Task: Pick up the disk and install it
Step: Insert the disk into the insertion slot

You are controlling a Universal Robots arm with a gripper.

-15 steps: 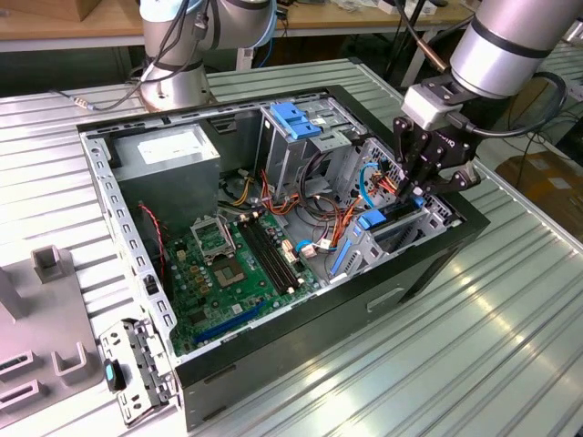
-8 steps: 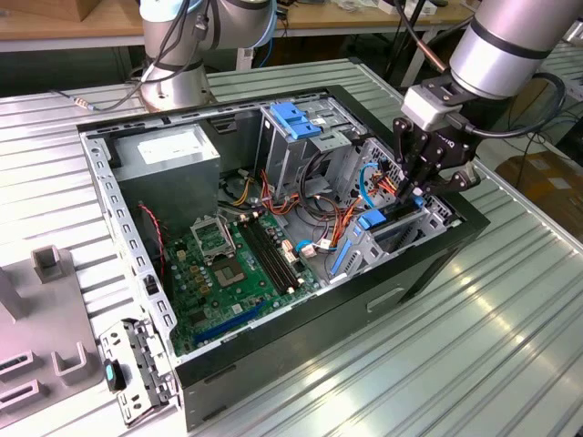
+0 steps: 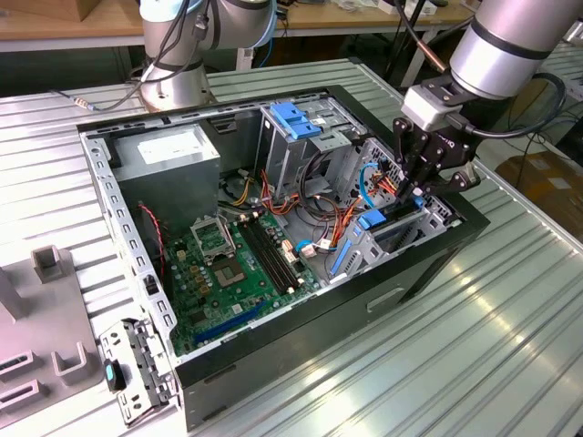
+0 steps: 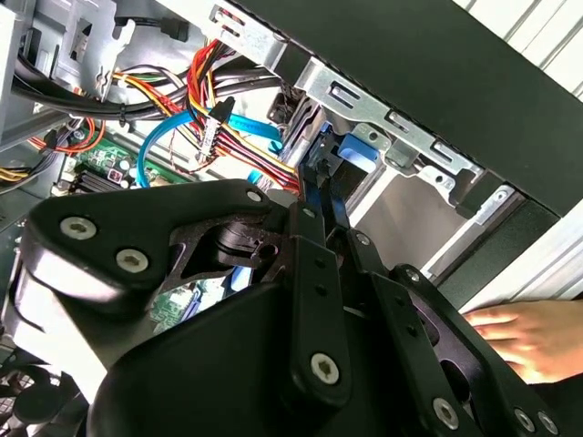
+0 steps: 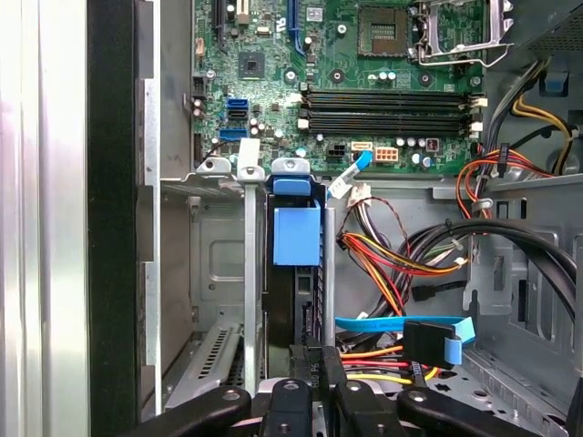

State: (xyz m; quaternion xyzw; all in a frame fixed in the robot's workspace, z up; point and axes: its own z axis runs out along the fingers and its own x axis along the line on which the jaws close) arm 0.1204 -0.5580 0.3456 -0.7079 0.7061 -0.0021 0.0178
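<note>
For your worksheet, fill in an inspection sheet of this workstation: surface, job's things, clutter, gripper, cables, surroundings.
Surface: ribbed metal table carrying an open computer case.
Job's things: the disk stands on edge between metal bay rails inside the case.
Clutter: grey fixture blocks and a metal bracket beside the case.
Grippers: gripper reaches into the bay, fingers apparently closed on the disk.
Cables: coloured wire bundle and blue flat cable beside the bay.
Surroundings: a person's hand; second arm base.
</note>
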